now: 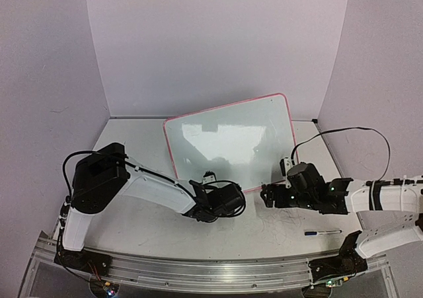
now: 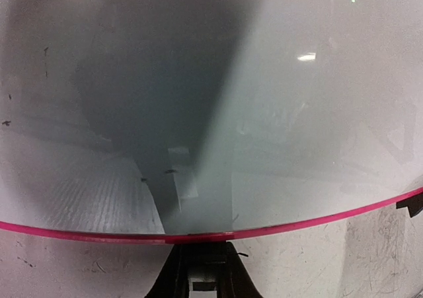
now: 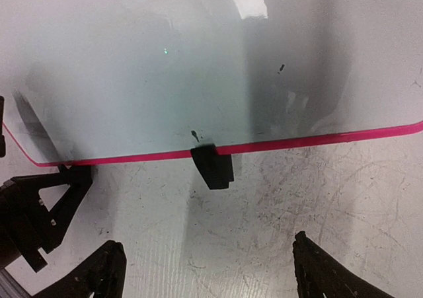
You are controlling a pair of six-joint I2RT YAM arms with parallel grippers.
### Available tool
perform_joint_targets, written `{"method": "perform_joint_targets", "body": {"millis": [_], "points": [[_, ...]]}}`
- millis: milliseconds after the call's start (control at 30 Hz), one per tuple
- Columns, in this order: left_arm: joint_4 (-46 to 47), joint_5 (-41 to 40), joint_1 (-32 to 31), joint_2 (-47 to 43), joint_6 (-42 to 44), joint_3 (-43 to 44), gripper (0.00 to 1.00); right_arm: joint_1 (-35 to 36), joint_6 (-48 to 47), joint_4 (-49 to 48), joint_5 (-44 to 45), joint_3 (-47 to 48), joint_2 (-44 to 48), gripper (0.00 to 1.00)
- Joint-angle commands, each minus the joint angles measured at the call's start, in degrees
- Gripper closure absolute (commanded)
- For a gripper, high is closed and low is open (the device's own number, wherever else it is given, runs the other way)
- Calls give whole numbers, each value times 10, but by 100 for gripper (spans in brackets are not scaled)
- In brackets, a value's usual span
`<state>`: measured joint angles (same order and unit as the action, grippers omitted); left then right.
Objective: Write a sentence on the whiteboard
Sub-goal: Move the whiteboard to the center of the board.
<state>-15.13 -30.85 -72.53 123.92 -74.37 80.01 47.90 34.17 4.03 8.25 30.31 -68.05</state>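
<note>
Left wrist view: the left gripper (image 2: 198, 248) is all but closed, its two black fingers (image 2: 170, 275) pinched together on the near red rim (image 2: 79, 230) of the whiteboard (image 2: 264, 113), nipping that edge. Beyond it the glossy white face fills the view, with a few tiny dark specks.

Over to the right wrist: the right gripper (image 3: 208, 245) stands wide open with nothing between its fingers. It hangs low over the scuffed table (image 3: 277, 192), just short of the rim. Straight ahead of it, a black clip foot (image 3: 213, 167) sits on that rim.

From the top, the whiteboard sits mid-table, turned askew with its right side farther back. Both grippers are at its near edge, the left around the middle and the right by the near right corner. A pen (image 1: 322, 232) lies on the table beside the right arm, apart from the whiteboard.
</note>
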Motion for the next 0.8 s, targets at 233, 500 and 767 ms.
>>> {"method": "perform_joint_targets", "body": {"millis": [233, 500, 767], "points": [[1, 20, -44, 11, -4, 58, 76, -1, 19, -36, 25, -11, -23, 11], [5, 53, -54, -25, 43, 39, 58, -1, 37, -52, 23, -24, -24, 11], [69, 71, -69, -134, 142, -68, 40, -1, 47, -49, 15, -18, -61, 19]]}}
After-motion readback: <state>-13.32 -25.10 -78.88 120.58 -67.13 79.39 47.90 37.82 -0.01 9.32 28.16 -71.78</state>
